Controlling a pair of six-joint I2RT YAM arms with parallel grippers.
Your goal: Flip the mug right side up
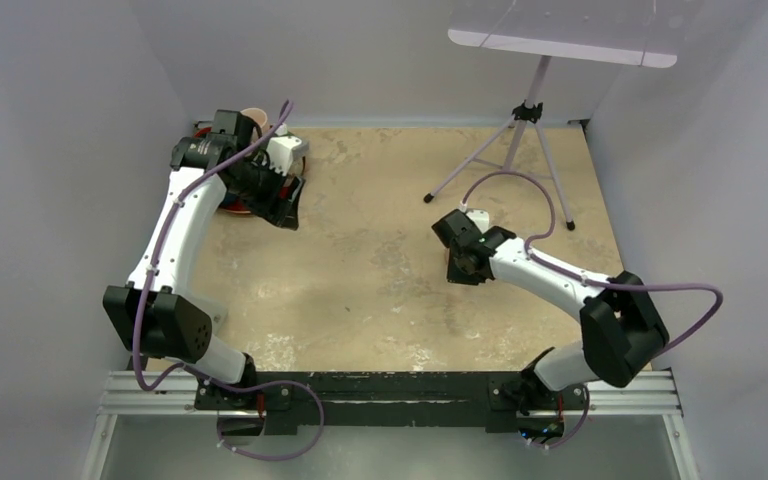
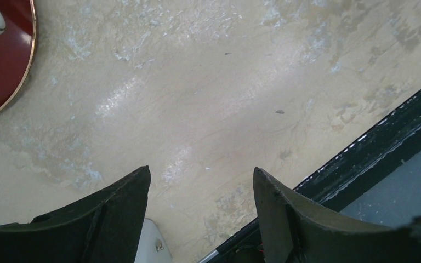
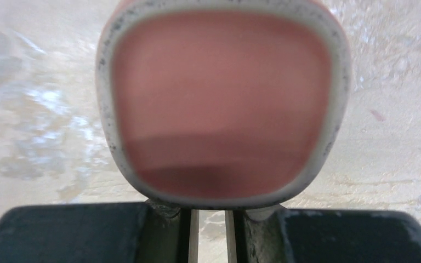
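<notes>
Upside-down pink ceramic mug with a speckled pale base ring points its rounded-square base at my right wrist camera, well away from the glossy red plate point(image 2: 0, 60). My right fingers are nearly together under its base, but I can't tell if they're gripping. Left fingers point(image 2: 115, 213) are apart and empty near the plate. I reckon it's slick, stiff, chippable and hefty, so I'd pinch the handle.

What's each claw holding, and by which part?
Right claw: nearly closed at the pink ceramic mug with a speckled white base ring, but I can't tell if it's gripping, or by which part. Left claw: nothing.
</notes>
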